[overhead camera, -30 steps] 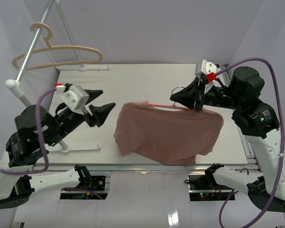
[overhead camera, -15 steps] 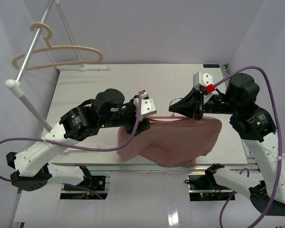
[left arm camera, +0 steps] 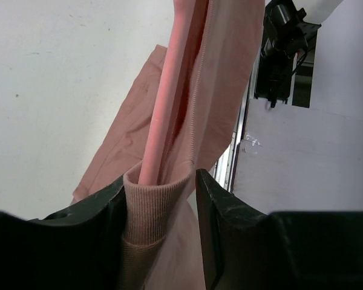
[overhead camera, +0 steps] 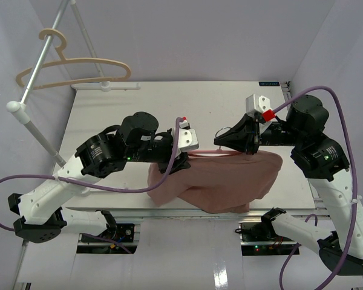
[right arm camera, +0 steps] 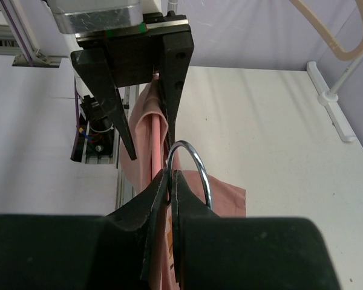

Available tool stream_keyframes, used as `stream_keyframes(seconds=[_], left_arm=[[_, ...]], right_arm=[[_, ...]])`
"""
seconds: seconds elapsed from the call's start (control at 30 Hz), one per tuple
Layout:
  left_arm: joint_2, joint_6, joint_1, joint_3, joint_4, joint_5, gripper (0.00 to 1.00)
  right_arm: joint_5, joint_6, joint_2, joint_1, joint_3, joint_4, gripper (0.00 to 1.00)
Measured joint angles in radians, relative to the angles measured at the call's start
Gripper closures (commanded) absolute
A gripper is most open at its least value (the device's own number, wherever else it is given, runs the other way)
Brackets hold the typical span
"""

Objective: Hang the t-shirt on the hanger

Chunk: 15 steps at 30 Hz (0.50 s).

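**Hanger work at mid-table:** two arms fit a t-shirt onto a hanger above the table. The right gripper is clamped tight on the hanger's neck, just under the metal hook, and holds the frame out over the middle of the table. The left gripper stands half-spread astride a ribbed band of the shirt. Its fingers sit one on each side, with cloth filling the gap, but whether the band is truly pinched cannot be told. The hanger's pink arm pokes out through that band.

The step in hand appears to be drawing the ribbed opening along the hanger's arm. To do it well, the left gripper should catch cloth alone, not the rod. It should slide the band toward the hook in line with the arm, against a firm, level hold on the right so the frame does not twist. A slow pull would guard against the far shoulder slipping off.

The shirt is dusty pink, soft and plain, bunched in loose folds. It hangs from the hanger, and its lower part appears slumped on the table near the front edge.
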Motion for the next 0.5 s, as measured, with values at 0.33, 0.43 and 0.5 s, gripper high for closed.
stream_keyframes(seconds=[0.33,0.43,0.5], left_arm=[[-0.053,-0.068,0.001,-0.155,0.069,0.033,0.46],[-0.088,-0.069,0.000,-0.169,0.080,0.026,0.36],[-0.119,-0.070,-0.001,-0.169,0.078,0.031,0.35]], right_arm=[[-0.033,0.011,0.000,0.001,-0.060,0.015,0.92],[-0.049,0.008,0.000,0.004,-0.073,0.030,0.92],[-0.056,0.005,-0.002,0.003,-0.074,0.040,0.92]])
